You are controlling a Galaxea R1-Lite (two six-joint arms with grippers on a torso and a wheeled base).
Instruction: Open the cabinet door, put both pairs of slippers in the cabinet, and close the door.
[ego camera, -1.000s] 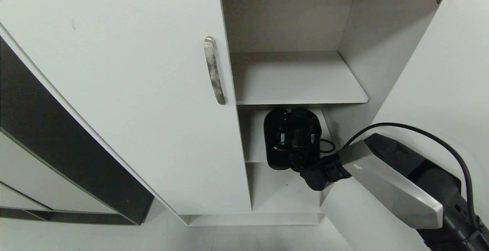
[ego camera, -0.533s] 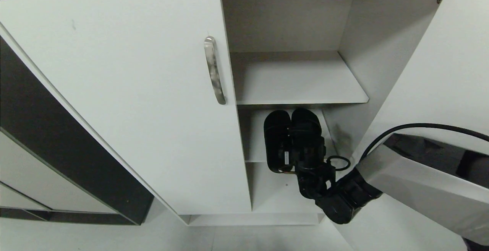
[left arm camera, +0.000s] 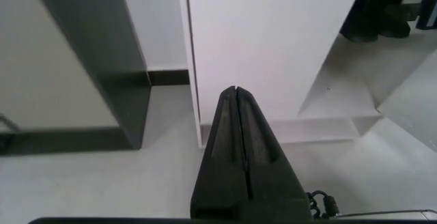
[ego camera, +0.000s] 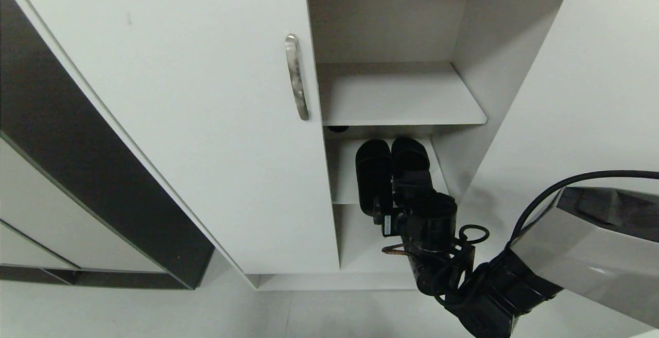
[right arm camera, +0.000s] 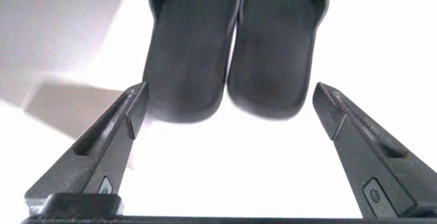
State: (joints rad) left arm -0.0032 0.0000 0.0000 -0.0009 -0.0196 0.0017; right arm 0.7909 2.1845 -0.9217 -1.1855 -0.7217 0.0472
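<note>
The right wrist view shows the right gripper (right arm camera: 230,91) jaws spread around the black slippers (right arm camera: 188,53) on the shelf (right arm camera: 382,33); the left wrist view, the left gripper (left arm camera: 235,93) jaws pressed together.

One cabinet (ego camera: 391,14) is counted, with two doors (ego camera: 180,122) (ego camera: 582,96) and one handle (ego camera: 297,76). Three shelf levels (ego camera: 396,96) are seen inside. Two black slippers (ego camera: 374,173) (ego camera: 410,154), one pair, are counted. Two grippers are logged: left gripper (left arm camera: 235,91), right gripper (right arm camera: 230,91).

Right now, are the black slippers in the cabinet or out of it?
In. The black slippers lie side by side on a cabinet shelf; the right gripper is open, not gripping them.
</note>
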